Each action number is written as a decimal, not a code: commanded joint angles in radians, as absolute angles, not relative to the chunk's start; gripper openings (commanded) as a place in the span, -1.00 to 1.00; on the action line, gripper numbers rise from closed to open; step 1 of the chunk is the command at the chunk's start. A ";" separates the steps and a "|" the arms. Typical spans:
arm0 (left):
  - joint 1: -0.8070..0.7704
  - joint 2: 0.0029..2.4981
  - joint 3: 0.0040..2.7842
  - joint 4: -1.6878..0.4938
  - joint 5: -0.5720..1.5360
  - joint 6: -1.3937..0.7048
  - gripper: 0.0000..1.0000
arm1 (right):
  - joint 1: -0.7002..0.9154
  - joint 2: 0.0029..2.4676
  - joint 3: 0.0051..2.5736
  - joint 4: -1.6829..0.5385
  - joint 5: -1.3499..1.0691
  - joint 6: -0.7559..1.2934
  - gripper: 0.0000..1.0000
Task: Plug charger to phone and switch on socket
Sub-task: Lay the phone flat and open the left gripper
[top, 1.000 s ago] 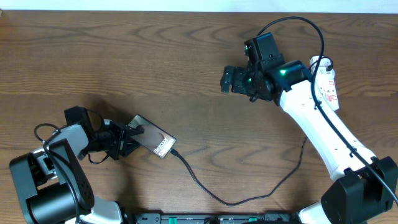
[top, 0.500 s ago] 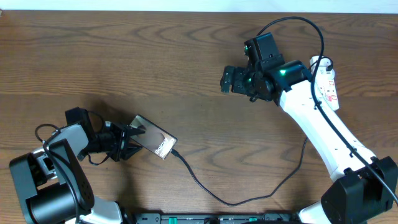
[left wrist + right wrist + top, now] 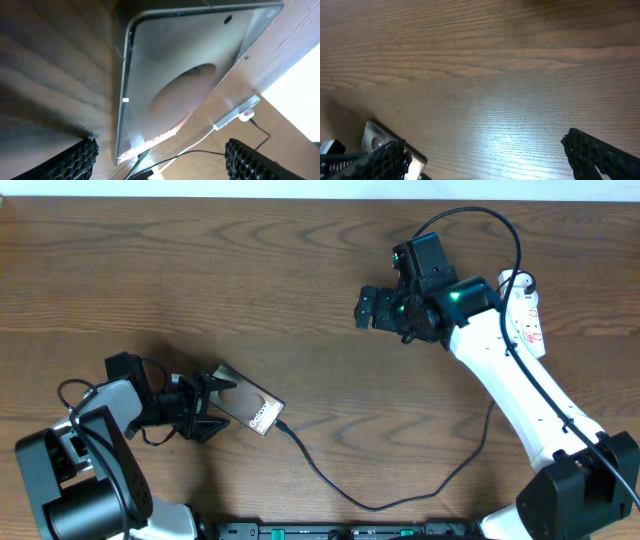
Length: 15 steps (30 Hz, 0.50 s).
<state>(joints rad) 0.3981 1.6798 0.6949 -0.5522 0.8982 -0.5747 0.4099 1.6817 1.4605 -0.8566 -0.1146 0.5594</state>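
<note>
The bronze-brown phone (image 3: 247, 405) lies flat on the table at the lower left. It takes up the upper middle of the left wrist view (image 3: 175, 85). The charger (image 3: 380, 502), a thin black cable, runs from the phone's right end in a loop toward the right, and its plug tip sits at that end. My left gripper (image 3: 207, 408) is open, with its fingers spread just left of the phone (image 3: 160, 165) and holding nothing. The white socket (image 3: 527, 310) lies at the far right and also shows in the left wrist view (image 3: 235, 112). My right gripper (image 3: 365, 308) is open and empty above bare table (image 3: 492, 157).
The wooden table (image 3: 250, 270) stretches across the whole view. The right arm's white link (image 3: 510, 380) crosses over the cable near the socket. A thick black robot cable (image 3: 480, 220) arcs above the right wrist. The arm bases stand at the front edge.
My left gripper's fingers have spread apart and let go of the phone's left end. The phone, the cable and the right arm have not moved.
</note>
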 commanded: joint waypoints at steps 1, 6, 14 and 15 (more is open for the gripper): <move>0.400 1.633 0.681 -0.567 0.746 -0.509 0.69 | 0.414 1.676 1.472 -0.857 -0.103 0.571 0.99; 0.400 1.505 0.723 -0.630 0.727 -0.457 0.70 | 0.414 1.676 1.472 -0.856 -0.103 0.571 0.98; 0.335 1.320 0.970 -0.855 0.529 -0.320 0.70 | 0.414 1.676 1.472 -0.836 -0.103 0.571 0.99; 0.311 1.320 1.028 -0.899 0.464 -0.312 0.70 | 0.414 1.676 1.472 -0.833 -0.104 0.571 0.99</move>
